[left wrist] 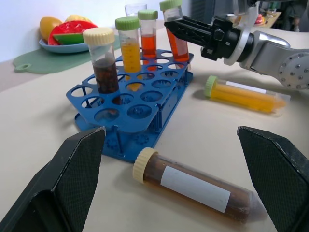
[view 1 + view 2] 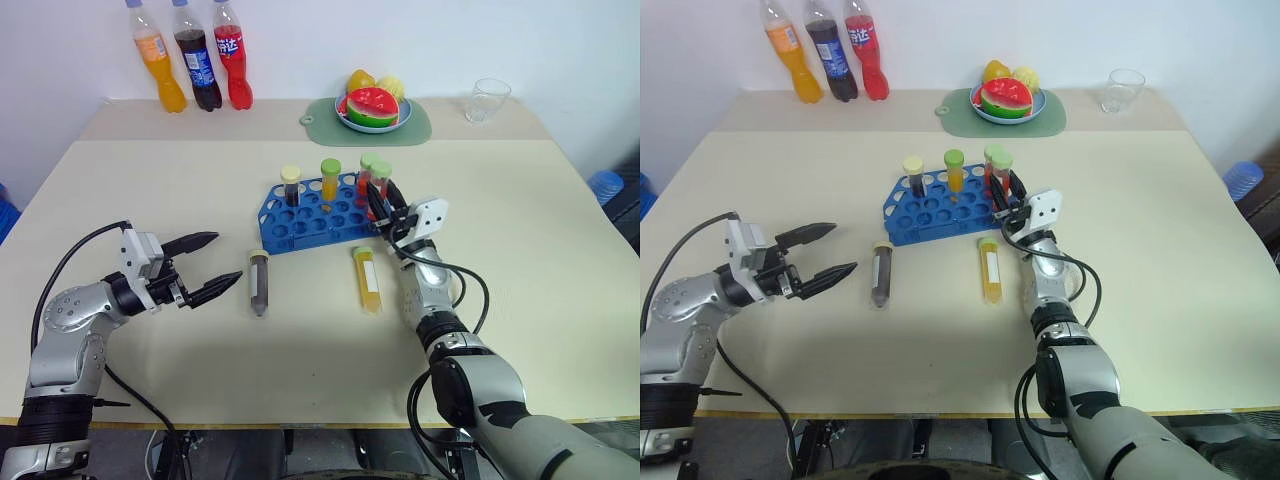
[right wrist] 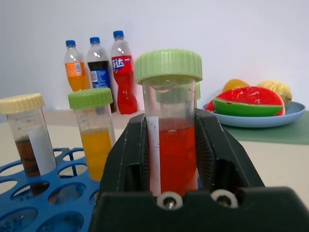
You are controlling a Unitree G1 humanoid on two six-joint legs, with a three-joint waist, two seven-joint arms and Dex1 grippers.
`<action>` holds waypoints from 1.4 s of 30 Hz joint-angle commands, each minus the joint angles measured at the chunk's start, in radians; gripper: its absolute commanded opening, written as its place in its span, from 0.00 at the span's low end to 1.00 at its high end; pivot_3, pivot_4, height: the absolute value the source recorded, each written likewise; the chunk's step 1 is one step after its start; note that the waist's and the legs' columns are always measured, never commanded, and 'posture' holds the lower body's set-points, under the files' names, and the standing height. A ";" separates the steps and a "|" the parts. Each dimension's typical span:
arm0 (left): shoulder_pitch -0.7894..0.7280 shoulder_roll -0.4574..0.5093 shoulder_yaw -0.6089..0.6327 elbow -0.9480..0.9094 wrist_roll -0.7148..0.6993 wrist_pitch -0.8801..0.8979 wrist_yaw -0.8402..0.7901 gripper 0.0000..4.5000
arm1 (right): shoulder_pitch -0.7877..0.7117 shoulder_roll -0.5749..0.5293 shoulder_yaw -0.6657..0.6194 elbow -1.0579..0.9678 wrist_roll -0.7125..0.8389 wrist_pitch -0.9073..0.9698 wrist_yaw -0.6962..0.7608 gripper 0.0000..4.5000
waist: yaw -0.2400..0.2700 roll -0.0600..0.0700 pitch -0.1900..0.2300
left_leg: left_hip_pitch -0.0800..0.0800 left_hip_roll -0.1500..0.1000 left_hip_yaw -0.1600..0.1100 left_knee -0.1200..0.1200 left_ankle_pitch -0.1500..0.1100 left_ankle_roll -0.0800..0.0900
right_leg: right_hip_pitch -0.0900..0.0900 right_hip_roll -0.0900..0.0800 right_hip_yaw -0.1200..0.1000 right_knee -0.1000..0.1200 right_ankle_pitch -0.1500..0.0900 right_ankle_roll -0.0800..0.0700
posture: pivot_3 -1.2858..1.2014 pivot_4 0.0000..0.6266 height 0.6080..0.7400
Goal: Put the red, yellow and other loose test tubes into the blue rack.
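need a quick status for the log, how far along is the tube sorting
Done: three tubes stand upright in the blue rack. In hand: the right gripper is around a red tube at the rack's end. Left: a yellow tube and a brown tube lie on the table.

The bright blue pierced rack (image 1: 145, 104) looks like glossy moulded plastic. The clear red-filled tube (image 3: 170, 145) is smooth transparent plastic with a ridged matt green cap. The beige tabletop (image 2: 520, 220) looks smooth and matt.

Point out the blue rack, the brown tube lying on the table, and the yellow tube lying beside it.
blue rack (image 2: 300, 222), left eye view, top plate.
brown tube (image 2: 259, 285), left eye view, mid-body.
yellow tube (image 2: 368, 281), left eye view, labelled body.
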 commanded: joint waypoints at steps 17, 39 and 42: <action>-0.007 -0.040 -0.013 -0.011 0.007 -0.028 -0.003 1.00 | 0.364 -0.299 0.161 -1.013 -0.195 0.946 -0.041 0.93 | 0.006 0.003 0.002 | -0.008 0.000 -0.001 0.000 0.000 0.000 | -0.007 -0.001 0.000 0.000 0.000 0.000 | 0.52 0.24 1.00; -0.018 -0.085 -0.051 0.018 0.030 -0.051 -0.029 1.00 | 0.141 -0.291 0.085 -1.398 0.293 2.366 -0.199 0.93 | 0.009 0.003 0.002 | -0.016 -0.001 0.000 0.000 0.000 0.001 | -0.014 -0.002 -0.001 -0.001 -0.001 0.000 | 0.52 0.24 1.00; -0.003 -0.083 -0.049 0.004 0.030 -0.049 -0.024 1.00 | 0.143 -0.288 0.110 -1.380 0.314 2.366 -0.238 0.93 | 0.002 0.003 0.002 | -0.018 -0.001 0.000 0.000 0.000 0.001 | -0.018 -0.001 -0.001 0.000 -0.001 0.000 | 0.52 0.24 1.00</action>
